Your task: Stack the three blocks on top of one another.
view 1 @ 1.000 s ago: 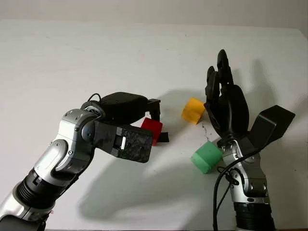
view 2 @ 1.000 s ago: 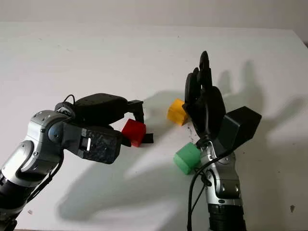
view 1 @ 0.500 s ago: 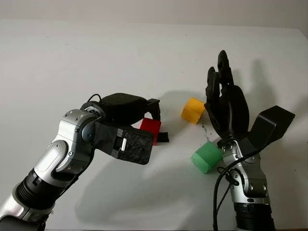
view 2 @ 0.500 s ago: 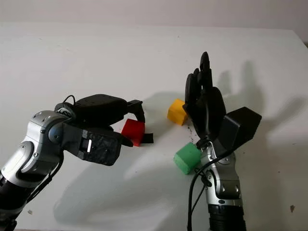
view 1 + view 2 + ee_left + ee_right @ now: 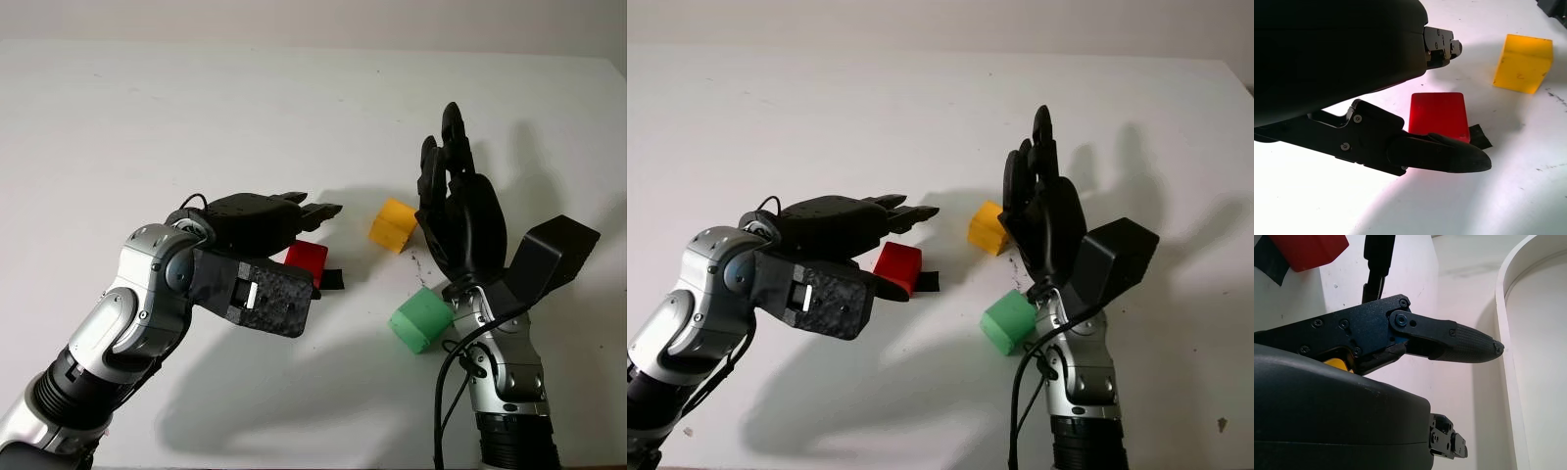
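Observation:
On the white table a red block (image 5: 309,260) lies between the fingers and the thumb of my left hand (image 5: 318,245), which is open and not touching it. In the left wrist view the red block (image 5: 1439,115) sits between the upper fingers (image 5: 1440,44) and the thumb (image 5: 1449,155). A yellow block (image 5: 393,224) stands to the right of the red one. Nearer to me, a green block (image 5: 421,318) lies just left of my right arm. My right hand (image 5: 458,211) is open, held upright just right of the yellow block and above the green one.
A small strip of black tape (image 5: 334,280) lies on the table against the red block's right side. Faint dark marks (image 5: 1557,98) dot the table (image 5: 196,127) near the yellow block. Wide bare table stretches behind and to the left.
My left hand's fingers, curled down over the red block before, have straightened out and lifted off it. The red block stays on the table. The right hand has not moved.

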You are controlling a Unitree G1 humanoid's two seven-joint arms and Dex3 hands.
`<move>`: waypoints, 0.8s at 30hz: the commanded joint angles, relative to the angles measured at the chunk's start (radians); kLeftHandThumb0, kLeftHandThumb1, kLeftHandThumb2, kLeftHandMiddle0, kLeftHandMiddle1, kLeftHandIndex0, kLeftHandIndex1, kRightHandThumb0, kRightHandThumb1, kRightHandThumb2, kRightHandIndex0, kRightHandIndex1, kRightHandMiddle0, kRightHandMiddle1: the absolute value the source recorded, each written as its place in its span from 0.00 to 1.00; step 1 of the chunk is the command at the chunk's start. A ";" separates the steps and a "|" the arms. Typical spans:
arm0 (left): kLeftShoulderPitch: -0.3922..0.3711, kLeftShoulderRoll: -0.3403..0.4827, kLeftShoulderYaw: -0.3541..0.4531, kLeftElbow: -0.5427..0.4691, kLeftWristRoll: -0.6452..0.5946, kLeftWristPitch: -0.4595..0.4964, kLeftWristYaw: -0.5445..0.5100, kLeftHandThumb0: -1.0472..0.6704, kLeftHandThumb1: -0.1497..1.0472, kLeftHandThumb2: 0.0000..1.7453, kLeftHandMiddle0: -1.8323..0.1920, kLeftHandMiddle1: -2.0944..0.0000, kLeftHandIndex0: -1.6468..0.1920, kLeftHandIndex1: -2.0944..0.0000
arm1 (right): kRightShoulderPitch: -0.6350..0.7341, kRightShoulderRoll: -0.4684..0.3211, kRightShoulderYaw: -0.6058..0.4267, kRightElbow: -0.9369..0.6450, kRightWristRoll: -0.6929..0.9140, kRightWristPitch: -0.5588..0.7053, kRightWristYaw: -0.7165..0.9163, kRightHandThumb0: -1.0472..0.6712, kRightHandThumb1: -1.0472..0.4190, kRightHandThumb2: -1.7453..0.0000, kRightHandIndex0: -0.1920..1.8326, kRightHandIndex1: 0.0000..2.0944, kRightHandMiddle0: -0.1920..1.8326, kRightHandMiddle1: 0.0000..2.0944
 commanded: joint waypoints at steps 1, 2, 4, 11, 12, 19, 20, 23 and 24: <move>0.008 0.010 0.039 -0.055 -0.036 0.033 -0.033 0.08 1.00 0.18 1.00 0.99 0.99 0.99 | 0.013 -0.010 -0.003 -0.010 -0.003 -0.013 0.004 0.19 0.00 0.64 0.00 0.00 0.00 0.00; 0.010 0.013 0.073 -0.086 -0.065 0.062 -0.045 0.06 1.00 0.18 1.00 1.00 1.00 1.00 | 0.012 -0.013 -0.004 -0.009 -0.003 -0.014 0.007 0.19 0.00 0.64 0.00 0.00 0.00 0.00; 0.013 0.011 0.150 -0.131 -0.135 0.111 -0.050 0.03 1.00 0.20 1.00 0.99 1.00 1.00 | 0.010 -0.016 -0.009 -0.011 -0.002 -0.008 0.007 0.20 0.00 0.64 0.00 0.00 0.00 0.00; 0.076 -0.115 0.440 -0.156 -0.350 0.210 0.220 0.11 1.00 0.32 1.00 1.00 1.00 1.00 | -0.043 -0.083 -0.036 -0.027 0.000 0.021 0.037 0.19 0.00 0.64 0.00 0.00 0.00 0.00; 0.088 -0.133 0.461 -0.152 -0.360 0.200 0.275 0.13 1.00 0.33 1.00 1.00 1.00 1.00 | -0.054 -0.099 -0.040 -0.022 -0.001 0.013 0.050 0.19 0.00 0.64 0.00 0.00 0.00 0.00; 0.129 -0.284 0.602 0.002 -0.498 0.105 0.600 0.22 1.00 0.32 1.00 1.00 0.99 1.00 | -0.175 -0.284 -0.086 0.028 -0.026 0.024 0.150 0.17 0.00 0.72 0.00 0.00 0.00 0.00; 0.139 -0.296 0.613 0.028 -0.518 0.079 0.631 0.22 1.00 0.33 0.99 0.99 0.99 0.99 | -0.192 -0.314 -0.092 0.042 -0.030 0.024 0.168 0.18 0.00 0.73 0.00 0.00 0.01 0.01; 0.172 -0.317 0.646 0.093 -0.597 0.023 0.670 0.20 1.00 0.32 1.00 1.00 1.00 0.99 | -0.251 -0.417 -0.090 0.107 -0.069 -0.004 0.229 0.17 0.00 0.76 0.01 0.01 0.03 0.01; 0.178 -0.321 0.652 0.110 -0.619 0.006 0.680 0.19 1.00 0.30 1.00 0.99 0.99 0.99 | -0.264 -0.448 -0.084 0.123 -0.088 -0.012 0.246 0.17 0.00 0.76 0.02 0.01 0.04 0.02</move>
